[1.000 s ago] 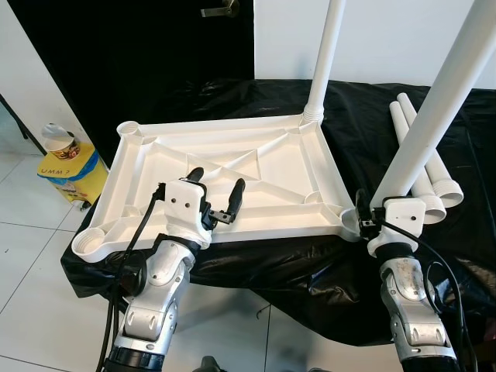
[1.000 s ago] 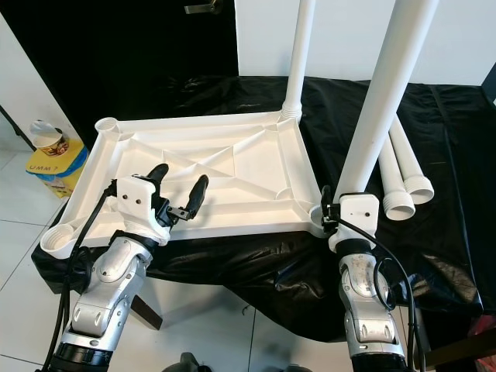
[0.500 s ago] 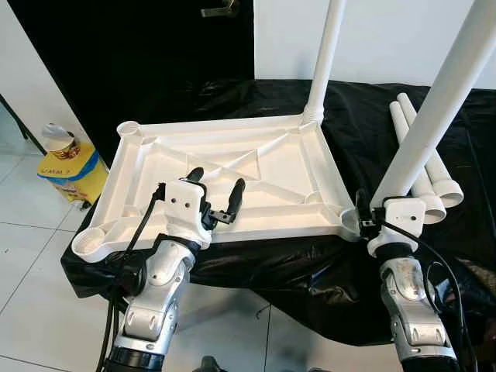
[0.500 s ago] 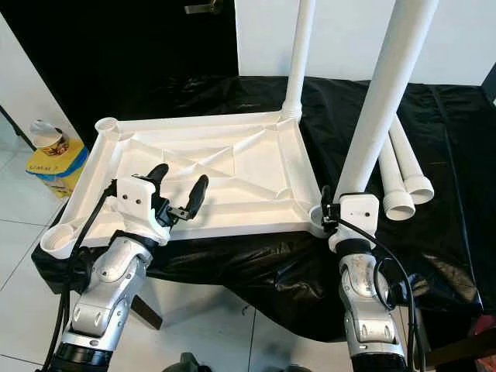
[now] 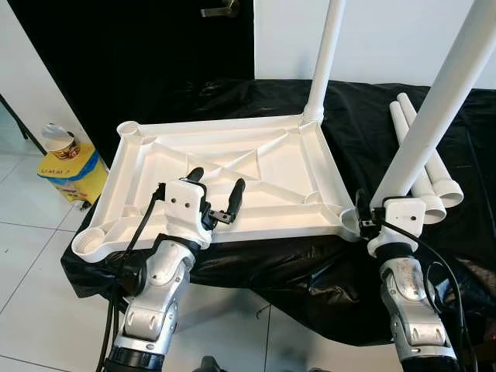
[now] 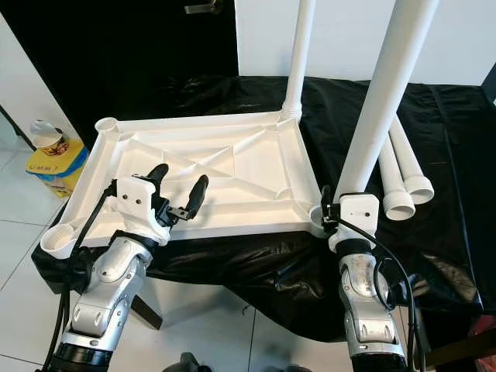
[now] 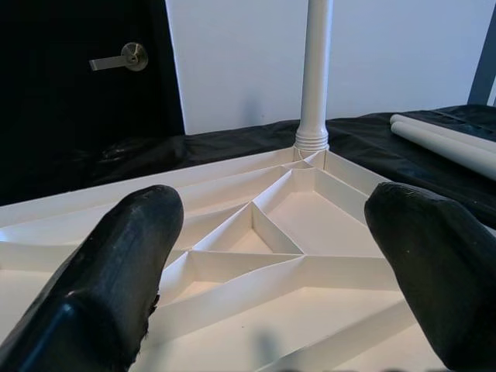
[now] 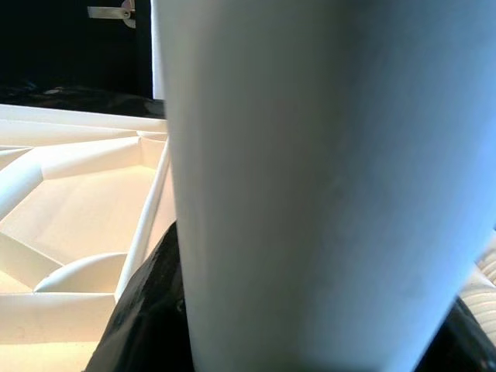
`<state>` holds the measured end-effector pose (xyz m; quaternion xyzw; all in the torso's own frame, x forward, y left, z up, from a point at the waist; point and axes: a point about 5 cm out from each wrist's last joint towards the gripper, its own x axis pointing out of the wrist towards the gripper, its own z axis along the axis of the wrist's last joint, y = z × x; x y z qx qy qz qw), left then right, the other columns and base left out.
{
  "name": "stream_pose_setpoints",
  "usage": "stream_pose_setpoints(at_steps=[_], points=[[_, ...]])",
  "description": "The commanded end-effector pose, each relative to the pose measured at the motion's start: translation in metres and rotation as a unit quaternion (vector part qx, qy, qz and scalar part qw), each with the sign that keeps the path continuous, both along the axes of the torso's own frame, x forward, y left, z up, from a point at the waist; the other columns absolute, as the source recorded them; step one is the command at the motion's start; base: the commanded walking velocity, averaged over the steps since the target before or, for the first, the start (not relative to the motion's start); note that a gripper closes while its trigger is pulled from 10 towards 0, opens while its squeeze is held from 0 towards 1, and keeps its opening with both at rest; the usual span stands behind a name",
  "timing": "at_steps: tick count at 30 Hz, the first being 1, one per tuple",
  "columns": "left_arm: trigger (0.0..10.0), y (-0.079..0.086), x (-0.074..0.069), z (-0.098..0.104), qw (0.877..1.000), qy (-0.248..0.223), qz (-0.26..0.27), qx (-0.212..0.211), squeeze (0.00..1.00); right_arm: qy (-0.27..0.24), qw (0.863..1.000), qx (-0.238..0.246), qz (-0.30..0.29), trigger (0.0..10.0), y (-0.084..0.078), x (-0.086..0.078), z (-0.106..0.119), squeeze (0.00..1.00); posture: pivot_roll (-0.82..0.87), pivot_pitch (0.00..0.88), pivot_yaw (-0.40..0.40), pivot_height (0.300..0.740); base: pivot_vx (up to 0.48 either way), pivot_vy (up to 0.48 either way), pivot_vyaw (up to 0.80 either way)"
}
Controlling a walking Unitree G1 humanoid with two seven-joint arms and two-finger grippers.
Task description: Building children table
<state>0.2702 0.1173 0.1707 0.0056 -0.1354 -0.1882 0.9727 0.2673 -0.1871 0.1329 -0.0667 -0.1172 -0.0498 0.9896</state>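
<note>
Standing leg (image 5: 434, 116) in tabletop (image 5: 256, 167) corner socket (image 5: 350, 225)

Tabletop (image 5: 232, 174): white plastic, upside down, ribbed underside up, flat on the black-covered desk (image 5: 364, 116); round sockets at the corners.
Fitted leg (image 5: 325, 58): white tube, upright in the far right corner socket.
Held leg (image 5: 438, 105): white tube, leaning slightly, lower end at the near right corner socket, gripped by the right hand (image 5: 377, 219).
Spare legs (image 5: 422, 167): two white tubes, lying side by side, right of the tabletop.
</note>
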Motion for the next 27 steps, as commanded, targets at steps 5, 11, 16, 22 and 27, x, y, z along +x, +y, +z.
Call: stream_pose_setpoints(at_steps=[5,11,16,22,27], points=[[10.0,0.018,0.007,-0.007,0.996,0.019,0.081,-0.029,0.0,0.036,0.99,0.13,0.029,10.0,0.014,0.028,-0.008,0.0,0.11,0.0,-0.076,0.74,0.0,0.0,0.0],[10.0,0.018,0.008,-0.006,0.996,0.017,0.08,-0.034,0.0,0.035,0.991,0.129,0.021,10.0,0.011,0.025,-0.008,0.0,0.09,0.0,-0.065,0.74,0.0,0.0,0.0],[10.0,0.017,0.011,-0.004,0.996,0.017,0.074,-0.048,0.0,0.031,0.992,0.125,0.014,10.0,0.009,0.022,-0.009,0.0,0.08,0.0,-0.054,0.74,0.0,0.0,0.0],[10.0,0.008,0.012,0.002,0.999,0.006,0.022,-0.044,0.0,0.017,0.994,0.109,0.015,10.0,0.005,0.02,-0.004,0.0,0.05,0.001,-0.045,0.74,0.0,0.0,0.0],[10.0,0.005,0.011,0.002,1.0,0.002,0.004,-0.029,0.0,0.011,0.996,0.089,0.018,10.0,0.005,0.018,-0.002,0.0,0.04,0.008,-0.038,0.74,0.0,0.0,0.0]])
